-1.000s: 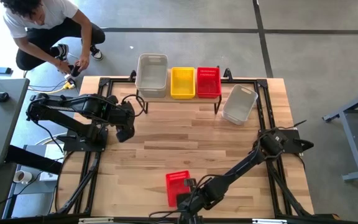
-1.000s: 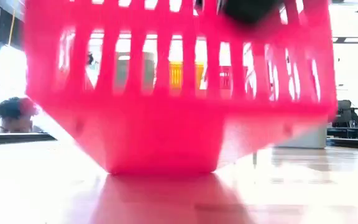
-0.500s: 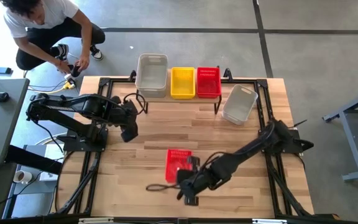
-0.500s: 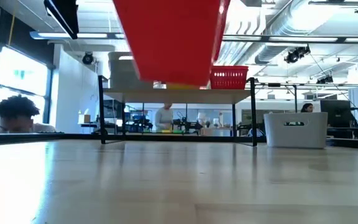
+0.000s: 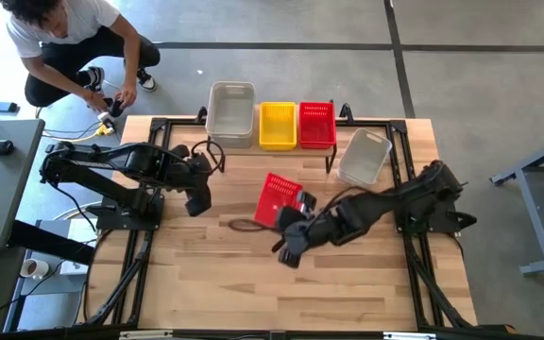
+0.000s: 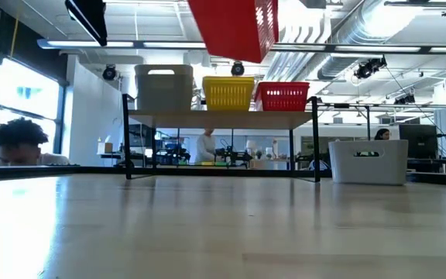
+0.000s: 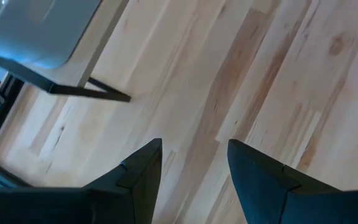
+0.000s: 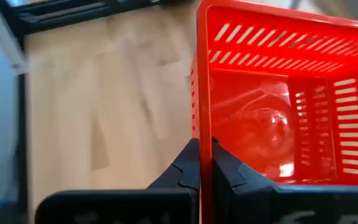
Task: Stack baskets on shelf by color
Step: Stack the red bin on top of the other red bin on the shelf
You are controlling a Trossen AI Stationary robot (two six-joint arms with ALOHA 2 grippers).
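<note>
We start with the tabletop (image 5: 253, 274), where the shelf (image 5: 272, 149) at the far edge already bears a grey basket (image 5: 230, 113), a yellow basket (image 5: 278, 125) and a red basket (image 5: 316, 124) side by side; another grey basket (image 5: 364, 157) sits on the tabletop just beside the shelf's right end. Our right tool (image 5: 297, 210) is pinching one wall of a second red basket (image 5: 280, 199), carried in the air near mid-tabletop, well short of the shelf and tilted. The left tool (image 7: 192, 163), fingers spread and holding nothing, hangs over bare wood near the shelf's left legs.

The grip is our worry: it holds a single thin rim, so the basket could swing or slip out on the way. Tilted like this, it may catch the rim of the red one on the shelf instead of nesting, or nudge the yellow neighbour. The low shelf edge could also snag it if we come in too low.
</note>
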